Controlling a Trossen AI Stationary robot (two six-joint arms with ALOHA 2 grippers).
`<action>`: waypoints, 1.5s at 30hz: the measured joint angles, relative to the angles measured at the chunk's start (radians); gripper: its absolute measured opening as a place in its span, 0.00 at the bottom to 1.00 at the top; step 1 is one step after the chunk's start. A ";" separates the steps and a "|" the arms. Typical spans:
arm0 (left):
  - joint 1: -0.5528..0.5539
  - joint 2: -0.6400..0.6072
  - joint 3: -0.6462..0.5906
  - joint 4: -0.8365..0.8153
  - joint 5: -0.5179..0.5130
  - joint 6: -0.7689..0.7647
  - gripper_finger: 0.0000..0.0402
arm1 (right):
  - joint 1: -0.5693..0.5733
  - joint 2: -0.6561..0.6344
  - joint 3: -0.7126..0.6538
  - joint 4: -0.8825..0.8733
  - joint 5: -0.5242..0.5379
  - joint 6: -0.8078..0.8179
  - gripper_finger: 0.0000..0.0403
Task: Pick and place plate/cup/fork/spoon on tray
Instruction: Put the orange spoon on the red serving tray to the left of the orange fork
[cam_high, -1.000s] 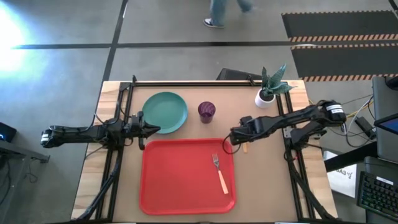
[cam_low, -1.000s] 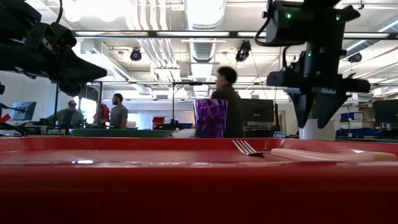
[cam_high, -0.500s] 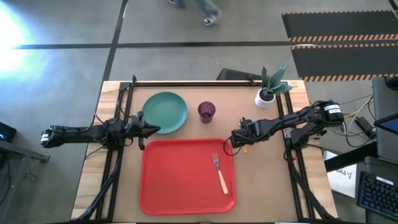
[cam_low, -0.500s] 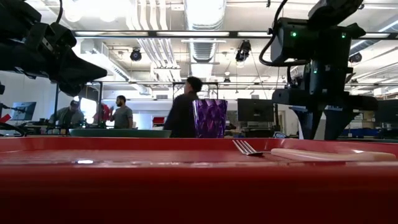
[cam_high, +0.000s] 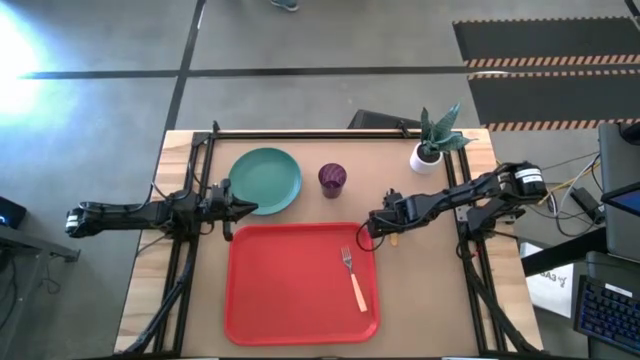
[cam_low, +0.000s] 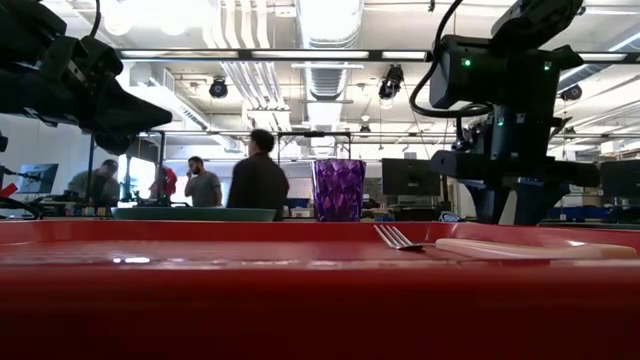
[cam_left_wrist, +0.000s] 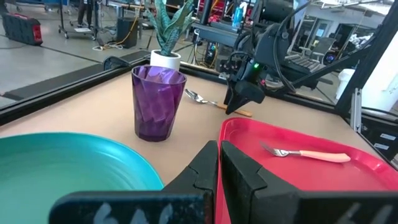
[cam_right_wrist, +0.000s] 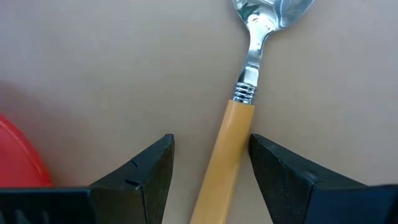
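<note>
The red tray lies at the table's near middle with the fork on its right part. The teal plate and the purple cup stand on the table beyond the tray. The spoon lies flat on the table just right of the tray. My right gripper is low over it, open, one finger on each side of the orange-tan handle with a gap to each. My left gripper is shut and empty at the plate's near left edge.
A white pot with a green plant stands at the table's far right. The tray's right rim is close beside my right gripper. Black frame rails run along both sides of the table. People move about in the room behind.
My right gripper has gone down toward the table onto the spoon's place, staying open. My left gripper has kept still.
</note>
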 joint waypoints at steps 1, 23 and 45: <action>0.000 0.000 0.000 -0.001 0.000 0.000 0.00 | 0.000 0.007 0.000 0.000 0.000 0.002 0.49; 0.000 0.001 0.000 -0.001 0.000 0.000 0.00 | 0.027 -0.089 0.108 -0.084 -0.029 -0.039 0.08; 0.000 0.000 0.000 -0.001 0.000 0.000 0.00 | 0.600 0.232 1.070 -0.367 0.429 0.017 0.08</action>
